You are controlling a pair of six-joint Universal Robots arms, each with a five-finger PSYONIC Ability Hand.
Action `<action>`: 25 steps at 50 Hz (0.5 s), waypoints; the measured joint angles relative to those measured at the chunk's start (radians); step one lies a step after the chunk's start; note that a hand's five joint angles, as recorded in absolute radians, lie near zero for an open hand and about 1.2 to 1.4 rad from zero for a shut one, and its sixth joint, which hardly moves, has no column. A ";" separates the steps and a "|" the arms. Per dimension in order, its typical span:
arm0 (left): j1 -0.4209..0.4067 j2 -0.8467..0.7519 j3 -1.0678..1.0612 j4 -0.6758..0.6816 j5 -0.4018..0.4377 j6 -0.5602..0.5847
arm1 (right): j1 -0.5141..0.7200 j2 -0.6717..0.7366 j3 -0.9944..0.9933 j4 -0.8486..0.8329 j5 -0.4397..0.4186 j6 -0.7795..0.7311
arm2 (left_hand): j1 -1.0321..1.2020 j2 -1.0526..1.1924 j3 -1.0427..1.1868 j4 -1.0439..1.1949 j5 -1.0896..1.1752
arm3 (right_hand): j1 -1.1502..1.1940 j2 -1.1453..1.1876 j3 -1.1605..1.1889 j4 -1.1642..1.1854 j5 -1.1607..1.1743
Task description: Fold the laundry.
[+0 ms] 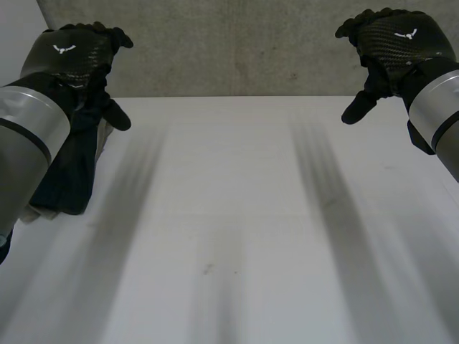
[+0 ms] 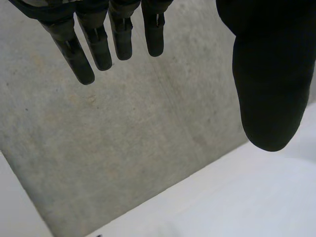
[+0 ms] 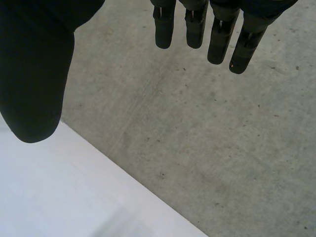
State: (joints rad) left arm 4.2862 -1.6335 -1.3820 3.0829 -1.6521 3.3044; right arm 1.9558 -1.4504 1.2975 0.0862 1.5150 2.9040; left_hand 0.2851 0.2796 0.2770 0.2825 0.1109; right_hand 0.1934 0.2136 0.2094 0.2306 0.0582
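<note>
Dark cloth (image 1: pixel 68 179) lies at the table's (image 1: pixel 237 215) left edge, beneath the left arm (image 1: pixel 25 143). Left hand (image 1: pixel 72 54) and right hand (image 1: pixel 398 39) hover open-fingered, empty.

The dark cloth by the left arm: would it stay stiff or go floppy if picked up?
Probably floppy: the dark cloth lies limp in soft lengthwise folds on the table, so it would likely droop when lifted. It looks thin, so it is probably light. Pushed, it would likely bunch up rather than slide whole.
</note>
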 measured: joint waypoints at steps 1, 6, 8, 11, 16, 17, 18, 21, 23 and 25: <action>0.002 -0.013 0.001 0.008 0.000 0.059 | 0.000 0.001 0.000 0.001 -0.001 -0.004 | -0.001 0.000 0.001 0.001 0.000 | 0.000 0.000 0.000 0.000 0.000; 0.026 -0.086 0.008 0.053 -0.003 0.269 | 0.004 0.025 0.002 0.032 -0.032 -0.090 | -0.026 -0.026 -0.022 -0.031 -0.041 | 0.000 0.000 0.000 0.000 0.000; 0.042 -0.111 0.012 0.073 -0.003 0.318 | 0.004 0.032 0.002 0.042 -0.039 -0.109 | -0.035 -0.034 -0.029 -0.038 -0.050 | 0.000 0.000 0.000 0.000 0.000; 0.119 -0.198 0.031 0.148 -0.003 0.411 | 0.005 0.058 0.003 0.087 -0.063 -0.168 | -0.041 -0.047 -0.040 -0.052 -0.060 | 0.000 0.000 0.000 0.000 0.000; 0.241 -0.349 0.094 0.258 0.001 0.452 | 0.005 0.085 0.009 0.131 -0.078 -0.202 | -0.041 -0.047 -0.042 -0.053 -0.061 | 0.000 0.000 0.000 0.000 0.000; 0.254 -0.369 0.106 0.269 0.002 0.455 | 0.005 0.091 0.012 0.139 -0.079 -0.206 | -0.041 -0.047 -0.042 -0.053 -0.061 | 0.000 0.000 0.000 0.000 0.000; 0.282 -0.414 0.134 0.289 0.002 0.460 | 0.004 0.097 0.019 0.146 -0.081 -0.209 | -0.041 -0.047 -0.042 -0.053 -0.061 | 0.000 0.000 0.000 0.000 0.000; 0.342 -0.519 0.213 0.317 0.003 0.485 | 0.002 0.107 0.043 0.151 -0.084 -0.211 | -0.041 -0.047 -0.042 -0.053 -0.061 | 0.000 0.000 0.000 0.000 0.000; 0.381 -0.589 0.269 0.326 0.003 0.513 | -0.002 0.112 0.065 0.151 -0.085 -0.211 | -0.041 -0.047 -0.042 -0.053 -0.061 | 0.000 0.000 0.000 0.000 0.000; 0.401 -0.627 0.300 0.328 0.003 0.532 | -0.003 0.113 0.076 0.149 -0.085 -0.211 | -0.041 -0.047 -0.042 -0.053 -0.061 | 0.000 0.000 0.000 0.000 0.000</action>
State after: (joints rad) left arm 4.6872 -2.2609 -1.0821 3.4111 -1.6487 3.8364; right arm 1.9529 -1.3373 1.3738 0.2357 1.4301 2.6927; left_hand 0.2445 0.2323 0.2353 0.2296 0.0499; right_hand 0.1934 0.2136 0.2094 0.2306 0.0582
